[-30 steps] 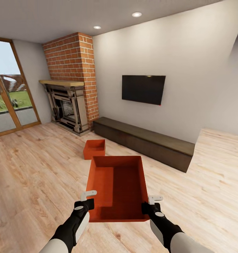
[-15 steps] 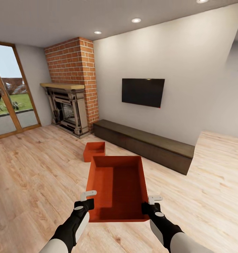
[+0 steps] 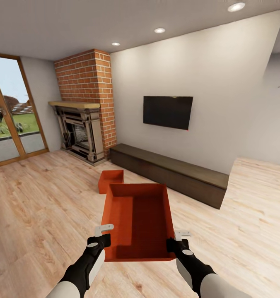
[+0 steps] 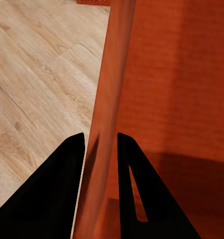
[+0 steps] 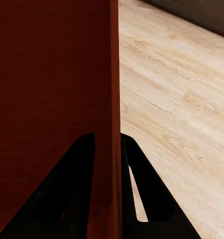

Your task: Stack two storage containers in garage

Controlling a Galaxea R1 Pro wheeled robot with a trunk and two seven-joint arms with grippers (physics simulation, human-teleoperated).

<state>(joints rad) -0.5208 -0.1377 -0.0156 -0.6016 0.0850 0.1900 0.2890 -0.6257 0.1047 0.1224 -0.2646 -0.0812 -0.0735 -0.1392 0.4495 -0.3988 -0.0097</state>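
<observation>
Between the two arms, near the robot, the held storage container (image 3: 140,221) is hanging above the plank floor (image 3: 40,207). The left gripper (image 4: 101,144) is pinching its left wall, the right gripper (image 5: 108,142) its right wall. Farther off, the second storage container (image 3: 111,181) is sitting near the dark bench (image 3: 169,171), right of the fireplace (image 3: 80,130).

My black fingers (image 4: 57,199) pinched an orange-red container (image 3: 140,219); a second orange-red container (image 3: 111,181) sat on the pale wood-plank floor (image 3: 40,198). Behind stood a red brick chimney (image 3: 88,91), a black TV (image 3: 167,112), a dark brown bench (image 3: 169,169) and off-white walls (image 3: 206,70).
</observation>
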